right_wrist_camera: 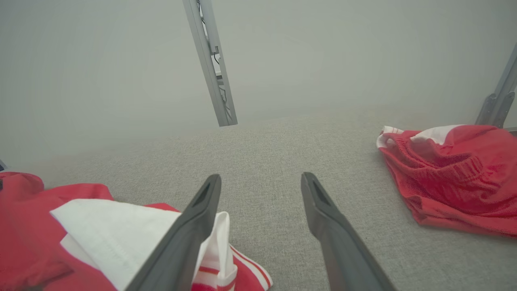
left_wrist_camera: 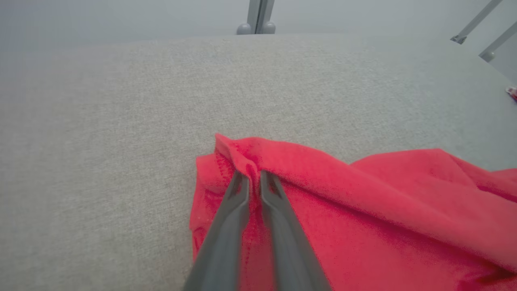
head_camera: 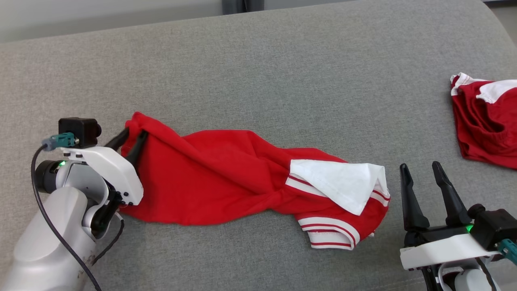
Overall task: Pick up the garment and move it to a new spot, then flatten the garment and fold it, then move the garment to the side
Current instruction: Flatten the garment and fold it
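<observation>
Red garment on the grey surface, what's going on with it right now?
The red garment lies twisted and bunched on the grey fabric surface, not yet flattened or folded. The left claw has a ridge of fabric at the garment's left end between its fingers; whether it grips firmly is unclear. The right claw is open and empty, beside the white-striped end. A second red garment lies off to the right.

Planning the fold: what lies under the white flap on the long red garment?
Beside the white flap, striped trim of the garment peeks out from under its edges. Whatever lies beneath its middle is covered.
</observation>
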Motion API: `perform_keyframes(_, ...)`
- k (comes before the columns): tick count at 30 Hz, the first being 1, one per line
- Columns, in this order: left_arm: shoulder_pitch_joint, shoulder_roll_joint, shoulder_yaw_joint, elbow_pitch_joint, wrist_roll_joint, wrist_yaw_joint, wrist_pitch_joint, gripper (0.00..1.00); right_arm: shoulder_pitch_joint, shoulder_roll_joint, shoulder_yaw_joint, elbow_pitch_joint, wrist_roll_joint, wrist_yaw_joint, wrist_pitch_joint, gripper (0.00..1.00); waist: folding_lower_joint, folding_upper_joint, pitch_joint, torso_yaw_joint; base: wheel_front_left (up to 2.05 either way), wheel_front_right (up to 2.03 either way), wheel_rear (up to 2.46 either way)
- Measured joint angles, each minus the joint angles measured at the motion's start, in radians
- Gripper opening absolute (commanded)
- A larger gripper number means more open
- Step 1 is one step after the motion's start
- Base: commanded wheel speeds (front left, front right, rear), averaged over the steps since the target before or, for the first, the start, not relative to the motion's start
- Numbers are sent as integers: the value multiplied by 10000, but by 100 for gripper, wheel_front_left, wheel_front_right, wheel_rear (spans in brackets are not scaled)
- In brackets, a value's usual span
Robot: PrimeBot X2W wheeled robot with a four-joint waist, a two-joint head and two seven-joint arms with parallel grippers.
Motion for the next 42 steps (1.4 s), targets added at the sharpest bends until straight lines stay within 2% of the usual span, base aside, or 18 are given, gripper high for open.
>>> perform_keyframes(2, -26, -128, 8, 278, 186, 15, -623, 100, -53, 2, -31, -54, -2, 2, -2, 100, 0, 0, 9, 54, 0, 0, 0)
perform_keyframes(7, 94, -259, 268, 399, 426, 466, -2180, 100, -71, -4, -56, -209, -42, 2, -2, 100, 0, 0, -50, 313, 0, 0, 0)
perform_keyframes(10, 526, -263, 566, 8, 443, 815, -3085, 100, -71, -54, -15, -282, -92, 0, -2, 100, -1, 0, -149, 502, 0, 0, 0)
perform_keyframes(13, 1058, -249, 968, -604, 336, 1093, -3475, 100, -74, -94, 98, -345, -107, 2, -2, 100, 0, 0, -298, 709, 0, 0, 0)
perform_keyframes(20, 2608, -15, 1923, -2675, 497, 1841, -3772, 100, -83, -169, 247, -397, -251, 2, -2, 100, 0, 0, -786, 1160, 0, 0, 0)
perform_keyframes(26, 4035, -6, 2468, -4364, 1461, 2199, -3793, 100, -19, -265, 263, -188, -341, 2, -4, 100, 0, 0, -1290, 1486, 0, 0, 0)
perform_keyframes(32, 5267, 107, 2245, -4830, 2272, 2337, -3791, 100, 315, -339, 349, 90, -529, 0, 48, 100, 0, 0, -1832, 1675, 0, 0, 0)
perform_keyframes(42, 6279, 178, 1937, -5310, 2378, 2617, -3469, 100, 1081, -278, 222, 79, -635, 2, 368, 100, 0, 0, -2626, 1672, 0, 0, 0)
